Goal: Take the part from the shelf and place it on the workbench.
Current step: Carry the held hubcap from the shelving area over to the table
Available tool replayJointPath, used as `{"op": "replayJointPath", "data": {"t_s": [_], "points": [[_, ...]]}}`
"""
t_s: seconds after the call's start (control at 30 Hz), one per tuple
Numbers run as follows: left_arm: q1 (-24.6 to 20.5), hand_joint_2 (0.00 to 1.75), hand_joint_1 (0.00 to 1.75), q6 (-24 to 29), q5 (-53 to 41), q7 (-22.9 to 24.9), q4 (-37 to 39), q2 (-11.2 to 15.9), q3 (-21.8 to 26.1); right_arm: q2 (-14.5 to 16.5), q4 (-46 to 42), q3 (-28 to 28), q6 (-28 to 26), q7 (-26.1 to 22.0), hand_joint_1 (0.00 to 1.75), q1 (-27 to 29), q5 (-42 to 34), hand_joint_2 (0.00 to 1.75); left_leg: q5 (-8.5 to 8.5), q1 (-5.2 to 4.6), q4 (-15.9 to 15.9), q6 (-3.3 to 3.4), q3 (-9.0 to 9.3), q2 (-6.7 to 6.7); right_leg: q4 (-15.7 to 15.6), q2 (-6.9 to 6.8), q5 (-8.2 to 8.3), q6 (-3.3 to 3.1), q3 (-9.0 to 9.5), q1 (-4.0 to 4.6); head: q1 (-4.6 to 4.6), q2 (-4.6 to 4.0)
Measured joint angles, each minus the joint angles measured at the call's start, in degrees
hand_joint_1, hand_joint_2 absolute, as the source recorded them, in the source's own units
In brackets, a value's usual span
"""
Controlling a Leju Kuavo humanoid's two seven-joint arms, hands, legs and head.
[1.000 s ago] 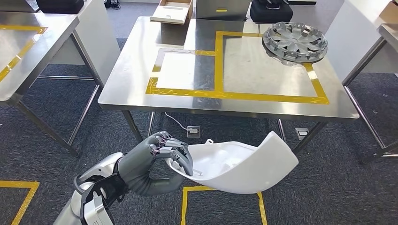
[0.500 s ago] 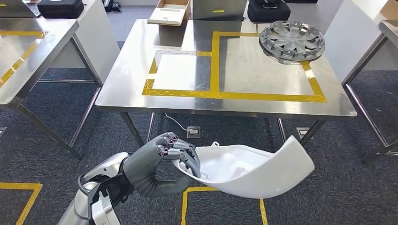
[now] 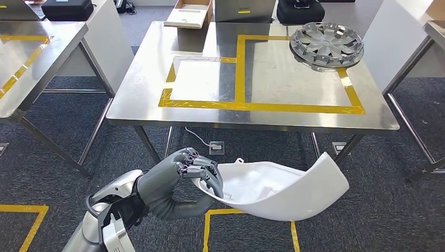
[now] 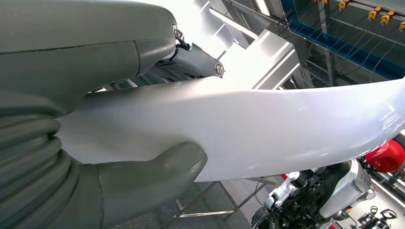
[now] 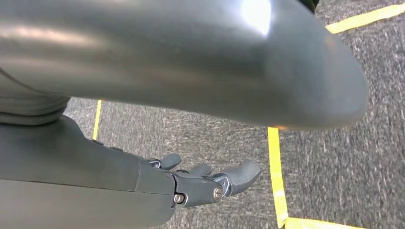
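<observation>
Left hand point(image 3: 195, 173) clamped on the rim of the white curved part point(image 3: 278, 190) — held low, short of the steel workbench point(image 3: 141, 100). Right hand point(image 5: 210, 183) hanging loose over carpet — fingers apart, holding nothing.

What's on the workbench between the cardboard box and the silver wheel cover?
In the head view, between the cardboard box and the wheel cover lies bare steel workbench, crossed by yellow tape.
</observation>
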Motion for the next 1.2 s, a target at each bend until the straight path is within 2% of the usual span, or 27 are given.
{"op": "replayJointPath", "data": {"t_s": [0.7,0.87,0.93,1.0,1.07,1.1,1.13,1.17,1.2], "points": [[0.0,1.75,1.75,0.0,0.0,0.4,-0.1,0.0,0.0,0.1,0.0,0.0,-0.2,0.1,0.0,0.0,0.1,0.0,-0.02,-0.06,0.0,0.03,-0.03,0.0,0.0,0.0,0.03,0.05,0.01,-0.13,0.0,0.0],[0.1,1.75,1.75,0.0,0.0,0.5,-0.1,0.0,0.0,0.2,0.0,0.0,-0.1,0.2,0.0,0.0,0.4,0.0,-0.36,-0.4,0.2,0.79,-0.17,-0.04,-0.4,-0.03,0.14,0.47,0.1,-0.44,-0.07,0.0],[0.1,1.75,1.75,0.0,0.1,0.6,-0.1,0.0,0.0,0.2,0.0,0.0,-0.1,0.2,0.0,-0.1,0.5,0.0,0.03,0.04,-0.8,1.08,0.37,0.03,-0.2,-0.04,-0.08,0.82,0.13,-0.38,-0.08,0.0],[0.1,1.75,1.75,0.0,0.2,0.5,-0.1,-0.1,0.0,0.1,0.0,0.0,-0.1,0.1,0.0,-0.1,0.7,0.0,0.47,0.58,-1.9,1.35,1.11,0.2,3.1,-0.03,-1.9,1.36,-1.4,-0.41,0.07,0.0],[0.1,1.75,1.75,0.0,0.2,0.6,-0.1,-0.1,0.0,0.1,0.0,0.0,-0.1,0.2,0.0,-0.1,0.7,0.0,0.41,0.71,-2.1,1.4,1.31,0.32,10.4,-0.02,-5.11,2.0,-5.42,-0.78,0.24,0.0],[0.2,1.75,1.75,0.0,0.2,0.6,0.0,-0.1,0.0,0.1,0.0,0.0,-0.1,0.2,0.0,0.0,0.7,0.0,0.29,0.84,-2.0,1.28,1.34,0.32,13.6,-0.03,-6.05,2.33,-7.41,-1.06,0.27,0.0],[0.3,1.75,1.75,0.0,0.2,0.6,0.0,-0.1,0.0,0.1,0.0,-0.1,-0.1,0.2,0.0,0.0,0.7,0.0,0.09,1.03,-1.9,1.06,1.42,0.3,15.2,-0.04,-5.89,2.67,-8.6,-1.34,0.28,0.0],[0.4,1.75,1.75,0.0,0.2,0.6,0.0,-0.1,0.0,0.1,0.0,-0.1,-0.1,0.3,0.0,0.1,0.7,0.0,-0.19,1.33,-1.7,0.71,1.56,0.28,14.4,-0.06,-4.54,3.02,-8.63,-1.62,0.29,0.0],[0.4,1.75,1.75,0.0,0.2,0.6,0.0,-0.2,0.0,0.1,0.0,-0.2,-0.1,0.3,0.0,0.1,0.7,0.0,-0.6,1.7,-1.4,0.26,1.76,0.26,11.5,-0.14,-2.29,3.41,-7.49,-1.93,0.31,0.0]]}}
